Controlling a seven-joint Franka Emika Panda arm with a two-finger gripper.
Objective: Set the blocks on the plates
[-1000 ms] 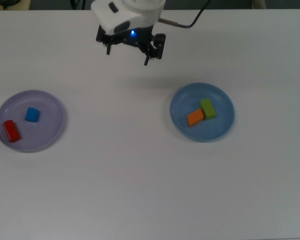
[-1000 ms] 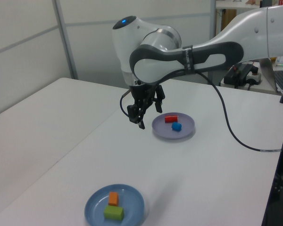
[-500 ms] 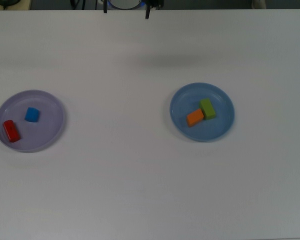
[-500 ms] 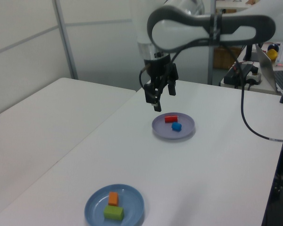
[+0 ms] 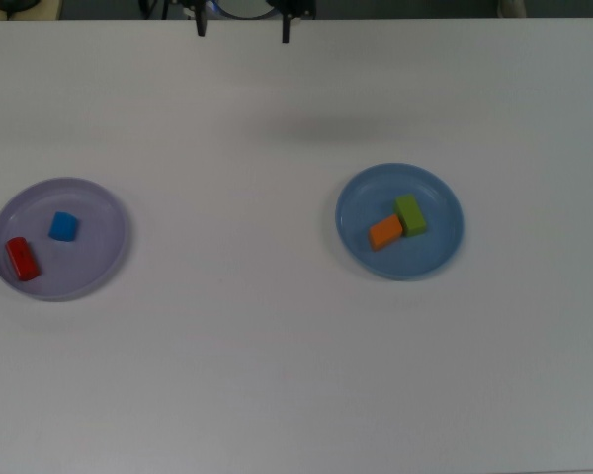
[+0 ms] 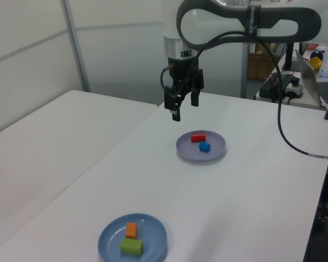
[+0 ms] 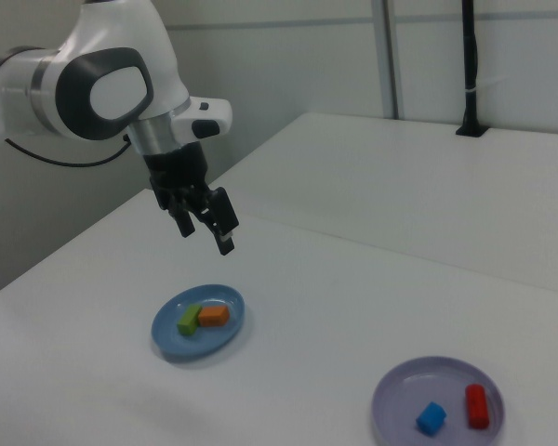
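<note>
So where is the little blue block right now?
The blue block lies on the lavender plate at the top view's left, just beside the red block.

arm (image 6: 246,22): glossy white shells, dark grey joint bands | black cable (image 6: 284,142) | gripper (image 7: 205,223): black, slim black fingers (image 7: 225,243)

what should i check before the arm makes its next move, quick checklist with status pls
1. Green block and orange block on the blue plate: ok.
2. Red block and blue block on the lavender plate: ok.
3. No block loose on the table: ok.
4. Tool empty, fingers apart: ok.
5. Tool raised above the table, apart from both plates: ok.
6. Cable trailing over the table, whether it will snag: cannot tell.
</note>
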